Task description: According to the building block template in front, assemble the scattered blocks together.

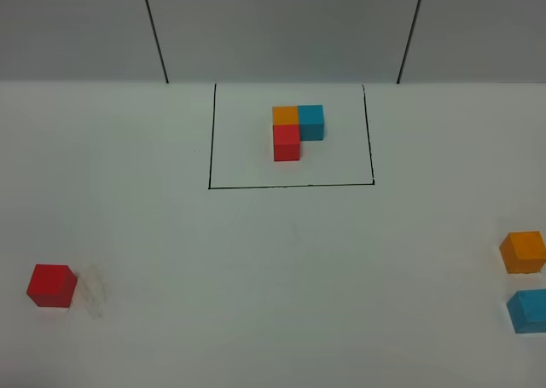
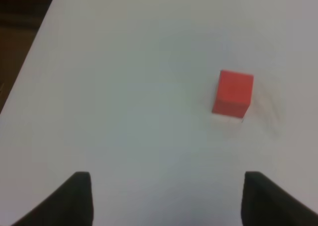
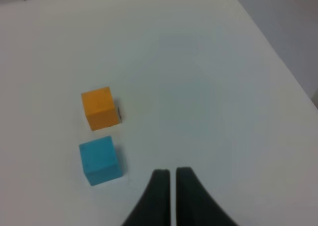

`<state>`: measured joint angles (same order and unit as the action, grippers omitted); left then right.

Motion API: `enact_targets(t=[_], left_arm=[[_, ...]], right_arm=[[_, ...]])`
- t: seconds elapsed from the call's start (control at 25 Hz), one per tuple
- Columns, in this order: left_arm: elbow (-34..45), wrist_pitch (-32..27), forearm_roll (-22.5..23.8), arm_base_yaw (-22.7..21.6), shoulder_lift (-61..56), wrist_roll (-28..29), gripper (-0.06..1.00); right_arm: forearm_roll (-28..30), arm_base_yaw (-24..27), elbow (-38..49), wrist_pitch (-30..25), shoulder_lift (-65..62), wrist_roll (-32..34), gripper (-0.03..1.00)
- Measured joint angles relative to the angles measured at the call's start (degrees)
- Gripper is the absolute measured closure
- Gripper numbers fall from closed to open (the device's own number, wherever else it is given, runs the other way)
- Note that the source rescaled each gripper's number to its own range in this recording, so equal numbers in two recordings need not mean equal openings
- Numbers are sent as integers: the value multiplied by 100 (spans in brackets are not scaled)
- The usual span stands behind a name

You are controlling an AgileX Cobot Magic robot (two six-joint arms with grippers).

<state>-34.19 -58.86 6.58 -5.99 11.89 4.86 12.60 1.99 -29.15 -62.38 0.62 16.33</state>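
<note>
The template [image 1: 294, 130] is an L of orange, blue and red cubes inside a black-lined rectangle at the back centre. The loose red cube [image 1: 51, 285] sits at the front left; it also shows in the left wrist view [image 2: 233, 93]. The loose orange cube [image 1: 522, 251] and light blue cube [image 1: 529, 310] sit at the right edge, also in the right wrist view [image 3: 101, 108] [image 3: 100, 160]. My left gripper [image 2: 166, 198] is open, empty, short of the red cube. My right gripper [image 3: 172, 179] is shut and empty, beside the blue cube. Neither gripper shows in the high view.
The white table [image 1: 281, 269] carries only the cubes and the black outline [image 1: 290, 185]. A grey panelled wall [image 1: 281, 26] stands behind it. The table's edges show in the left wrist view [image 2: 27, 62] and in the right wrist view [image 3: 278, 57].
</note>
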Motion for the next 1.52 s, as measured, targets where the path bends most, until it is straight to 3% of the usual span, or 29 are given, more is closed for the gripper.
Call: enact_targets(t=[0.32, 0.52, 1.16, 1.52], left_arm=[[-1230, 107, -142, 0, 768, -126, 12], [-1581, 107, -270, 0, 1711, -274, 12], [-1592, 159, -287, 0, 4257, -294, 12], [-957, 1344, -289, 0, 4832, -324, 12]], right_arm=[[0, 0, 0, 0, 0, 0, 97], [0, 0, 0, 0, 0, 0, 97], [0, 0, 0, 0, 0, 0, 97], [0, 0, 0, 0, 0, 0, 97]])
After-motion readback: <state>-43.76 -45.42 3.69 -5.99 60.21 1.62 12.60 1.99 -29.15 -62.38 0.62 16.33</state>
